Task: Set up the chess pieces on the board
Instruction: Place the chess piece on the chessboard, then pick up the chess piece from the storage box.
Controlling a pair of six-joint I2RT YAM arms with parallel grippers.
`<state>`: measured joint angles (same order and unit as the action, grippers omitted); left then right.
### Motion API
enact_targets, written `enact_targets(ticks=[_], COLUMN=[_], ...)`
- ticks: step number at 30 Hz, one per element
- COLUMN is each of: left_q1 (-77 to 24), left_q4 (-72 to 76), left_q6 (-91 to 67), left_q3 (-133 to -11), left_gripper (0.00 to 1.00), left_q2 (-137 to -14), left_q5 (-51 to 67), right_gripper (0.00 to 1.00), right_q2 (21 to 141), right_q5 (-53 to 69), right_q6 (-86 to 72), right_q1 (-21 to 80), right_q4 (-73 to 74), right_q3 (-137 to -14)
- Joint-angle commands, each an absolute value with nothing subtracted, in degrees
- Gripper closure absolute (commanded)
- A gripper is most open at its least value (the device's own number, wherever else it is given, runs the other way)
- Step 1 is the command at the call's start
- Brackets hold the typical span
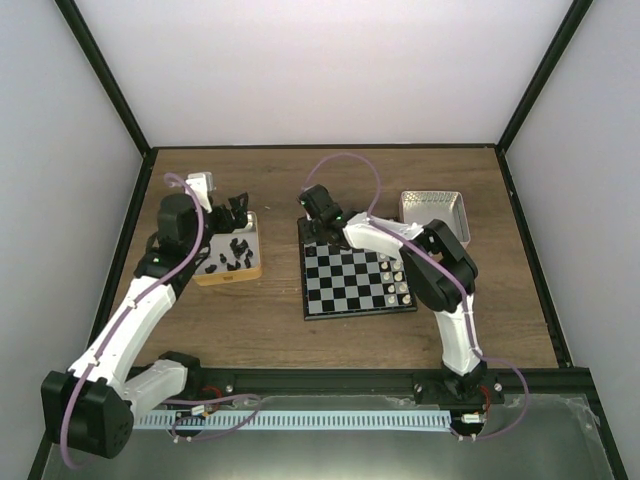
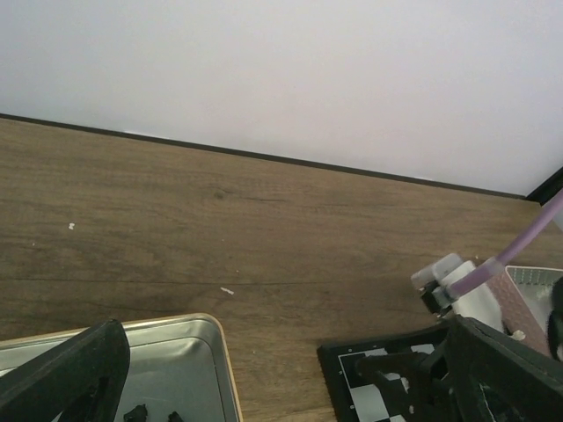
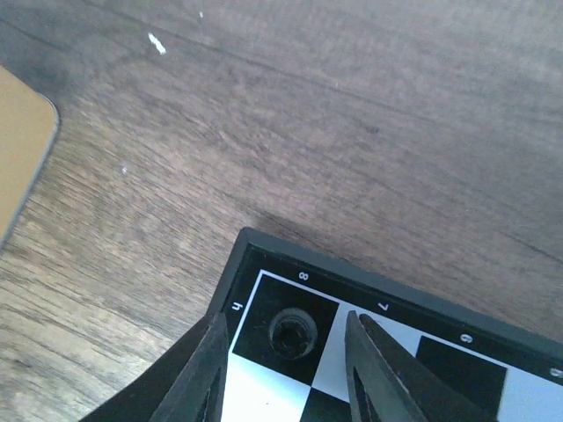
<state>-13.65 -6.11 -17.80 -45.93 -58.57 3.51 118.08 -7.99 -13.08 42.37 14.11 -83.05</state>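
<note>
Right gripper [image 1: 312, 215] reaches down over the far left corner of the board [image 1: 345, 290], jaws parted, gripping nothing. Left gripper [image 1: 240, 212] hovers well left of the board, jaws spread wide

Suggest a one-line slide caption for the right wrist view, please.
Right gripper, jaws open, straddles a black chess piece standing on a corner square of the board.

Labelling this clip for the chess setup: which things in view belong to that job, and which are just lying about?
Job: board; black pieces in gold-rimmed tin; black piece on the board's corner square; pale pieces along the board's right edge.
Lying about: silver tin; white specks on the table.
</note>
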Motion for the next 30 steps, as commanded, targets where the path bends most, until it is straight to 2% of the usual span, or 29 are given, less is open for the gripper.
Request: enact_targets(ticks=[1,6,11,14,19,22,30], left_q1=[-13.18,-13.18,-12.92,-12.67,-11.73,-11.38,-10.85], left_q4=[-6.34,-7.58,-14.64,-20.45,-21.34,-20.58,-18.84], left_q6=[-18.21,-19.31,-26.01,-29.99,-31.64,-30.75,-30.43], left_q3=[-45.96,-45.52,-47.4,-49.77,-50.42,-51.16,-53.61], left_gripper=[0.0,0.0,0.02,0.1,0.45,0.58,0.59], left_q2=[-59.4,-60.21,-65.76,-72.09,-80.8,-85.92,-94.28], left_q5=[3.23,-0.05,-3.33,-3.66,-4.42,-4.25,-5.49], right_gripper=[0.61,0.61,0.62,0.62,0.62,0.63,0.64], right_q2=[112.16,107.38,100.82,97.16,93.08,91.49,88.75], right_q5=[-8.31,-8.31,-8.38,-7.17,-5.34,-5.27,-3.27], right_q6=[-13.5,-15.8,-19.21,-20.72,-22.41,-23.36,-25.43], right_q1=[42.67,42.71,42.52,42.45,42.45,42.45,42.44], right_q4=[13.79,13.97,12.61,12.19,12.13,12.34,12.37], right_q3=[-86.82,-86.41,-80.08,-75.48,-69.18,-66.79,-63.5])
